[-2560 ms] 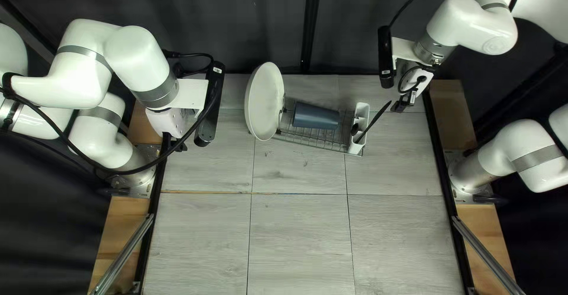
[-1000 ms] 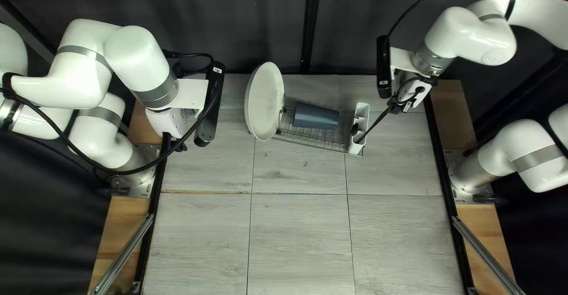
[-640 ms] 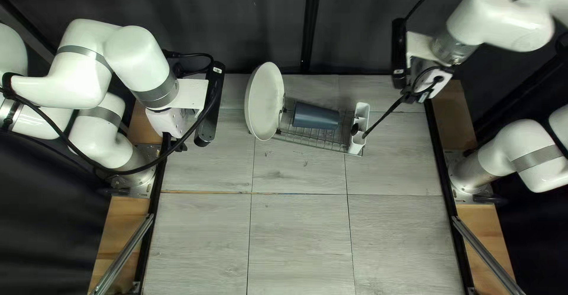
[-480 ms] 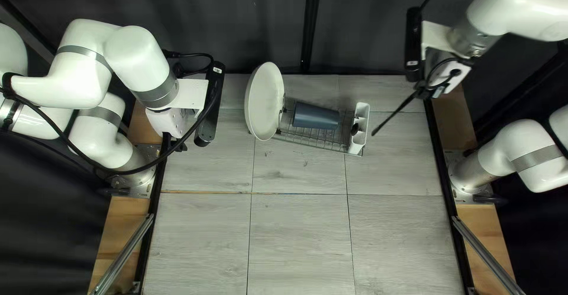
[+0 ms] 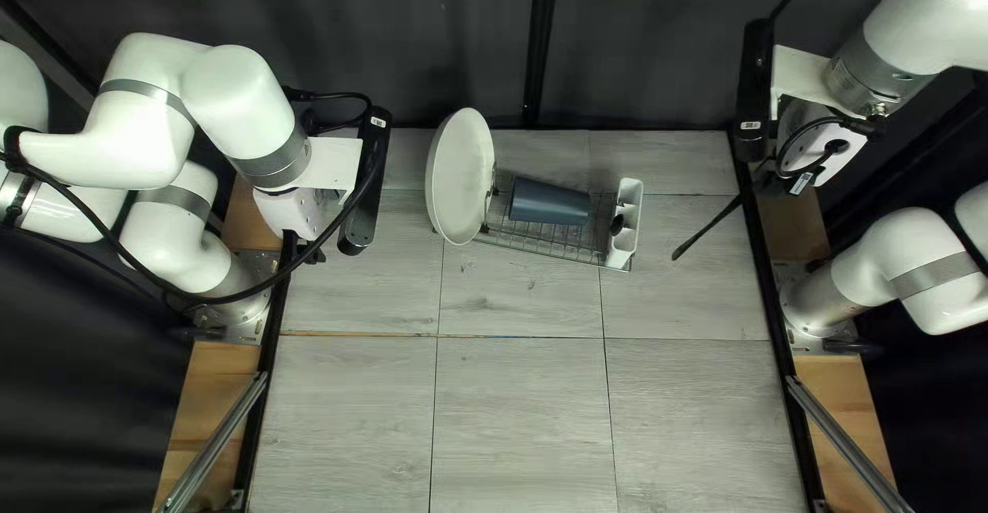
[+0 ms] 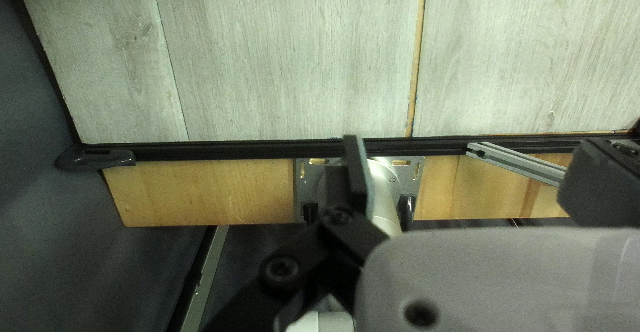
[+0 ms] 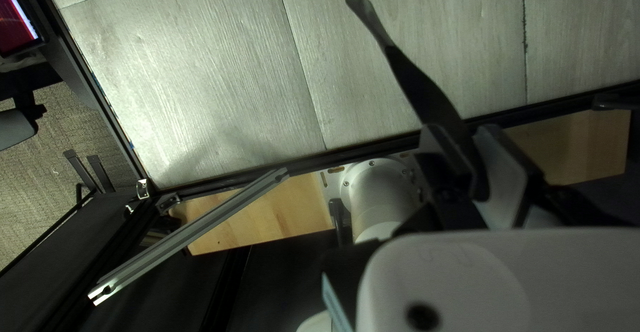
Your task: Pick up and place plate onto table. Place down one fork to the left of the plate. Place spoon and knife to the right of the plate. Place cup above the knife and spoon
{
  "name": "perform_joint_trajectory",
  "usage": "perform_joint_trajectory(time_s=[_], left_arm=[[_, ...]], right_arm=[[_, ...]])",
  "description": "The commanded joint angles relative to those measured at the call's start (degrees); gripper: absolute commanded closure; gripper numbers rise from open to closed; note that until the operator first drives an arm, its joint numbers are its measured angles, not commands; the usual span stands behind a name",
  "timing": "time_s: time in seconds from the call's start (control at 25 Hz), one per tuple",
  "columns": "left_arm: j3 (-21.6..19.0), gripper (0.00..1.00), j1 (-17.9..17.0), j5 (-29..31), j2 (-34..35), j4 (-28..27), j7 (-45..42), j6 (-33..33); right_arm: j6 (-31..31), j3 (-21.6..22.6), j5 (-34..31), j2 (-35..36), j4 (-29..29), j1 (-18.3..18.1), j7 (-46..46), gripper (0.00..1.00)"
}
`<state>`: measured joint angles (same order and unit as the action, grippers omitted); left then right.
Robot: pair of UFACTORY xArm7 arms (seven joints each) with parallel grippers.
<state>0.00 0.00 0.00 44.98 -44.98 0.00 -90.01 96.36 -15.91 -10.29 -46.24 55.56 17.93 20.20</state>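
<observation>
A white plate [image 5: 461,175] stands on edge at the left end of a wire rack [image 5: 540,239]. Beside it in the rack lies a dark blue-grey cup [image 5: 549,202] on its side. The white caddy [image 5: 627,223] at the rack's right end holds a dark utensil [image 5: 617,224]. My right gripper [image 5: 760,185] hangs raised over the table's right edge, shut on a long black utensil [image 5: 706,227] that slants down toward the table. In the right wrist view the black utensil [image 7: 415,87] juts out ahead of the right gripper [image 7: 467,147]; which piece of cutlery it is I cannot tell. My left gripper [image 6: 475,172] is open and holds nothing.
The left arm rests over the table's left edge near its base plate [image 6: 360,172]. A black frame rail [image 5: 760,266] and wooden strips [image 5: 772,166] border the grey table [image 5: 525,405] on both sides. Metal braces [image 5: 841,443] run along the near corners.
My right gripper lifted the black utensil out of the caddy and carried it up and to the right, past the table's right edge. The left arm has not moved.
</observation>
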Motion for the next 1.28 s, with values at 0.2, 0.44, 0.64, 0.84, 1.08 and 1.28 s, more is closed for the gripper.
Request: perform_joint_trajectory(time_s=[0.2,0.44,0.64,0.84,1.08,1.28], left_arm=[[0.0,0.00,0.0,0.0,0.0,0.0,0.0,0.0],[0.0,0.00,0.0,0.0,0.0,0.0,0.0,0.0],[0.0,0.00,0.0,0.0,0.0,0.0,0.0,0.0],[0.0,0.00,0.0,0.0,0.0,0.0,0.0,0.0],[0.0,0.00,0.0,0.0,0.0,0.0,0.0,0.0],[0.0,0.00,0.0,0.0,0.0,0.0,0.0,0.0]], right_arm=[[-5.0,4.7,4.7,7.1,1.9,4.2,3.7,1.00],[-12.4,9.0,6.6,13.5,2.4,8.0,4.7,1.00],[-21.0,13.5,4.0,15.1,-0.6,10.1,5.3,1.00],[-33.3,12.8,3.9,17.7,-5.3,12.6,-1.3,1.00],[-37.5,11.5,4.9,19.5,-6.6,13.6,-5.5,1.00],[-37.8,12.1,4.3,20.1,-6.6,13.8,-5.3,1.00]])
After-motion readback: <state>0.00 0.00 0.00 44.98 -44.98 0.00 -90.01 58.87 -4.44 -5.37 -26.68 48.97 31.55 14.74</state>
